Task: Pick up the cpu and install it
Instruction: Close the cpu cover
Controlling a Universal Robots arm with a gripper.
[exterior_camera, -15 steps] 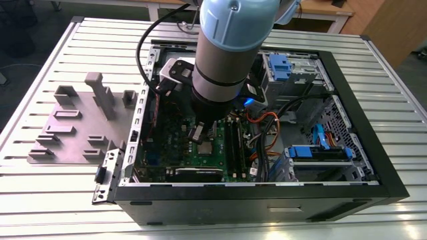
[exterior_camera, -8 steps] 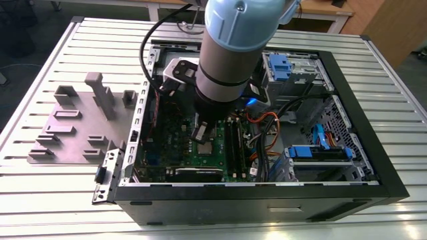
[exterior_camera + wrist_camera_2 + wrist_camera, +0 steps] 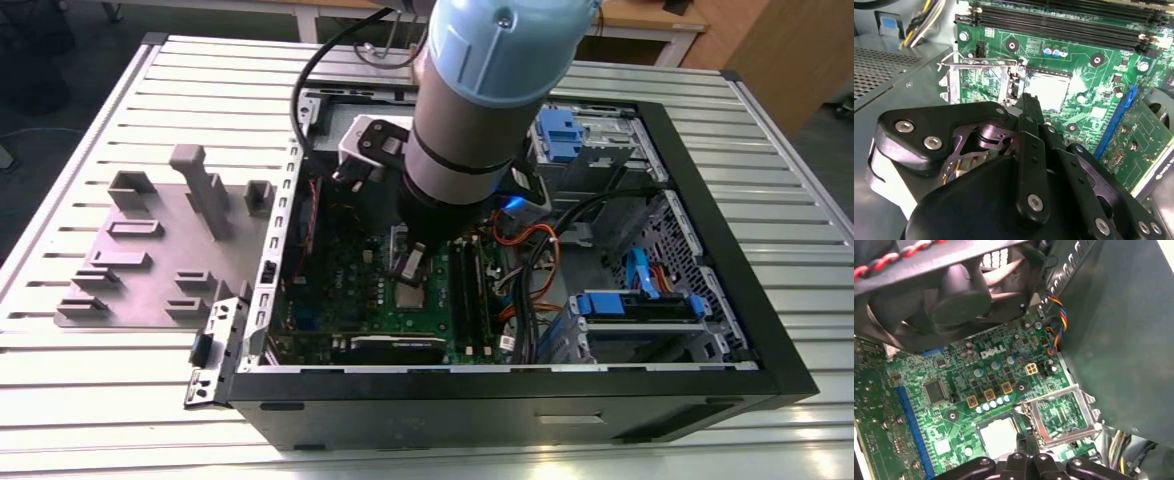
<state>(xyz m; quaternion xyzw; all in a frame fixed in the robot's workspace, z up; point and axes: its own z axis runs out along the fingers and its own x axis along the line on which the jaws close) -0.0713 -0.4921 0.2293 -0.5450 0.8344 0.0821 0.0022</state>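
**Silver-grey cpu (image 3: 1046, 90) in open socket: hazards**

Green motherboard (image 3: 1089, 115) carries the cpu flat in its socket, toward the board's middle. The hinged frame (image 3: 979, 82) stands open beside it. Gripper (image 3: 1026, 98), tips pressed together and empty, hovers at the cpu's edge. Risk, as judged: a downward nudge tilts the chip and bends the socket pins.

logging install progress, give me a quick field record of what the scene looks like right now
motherboard: green, inside the open pc case
cpu: pale square lying flat in its socket
socket frame: swung open beside the cpu
claw: low over the motherboard, at the cpu's edge; contact unclear
table: slatted metal, carries the pc case
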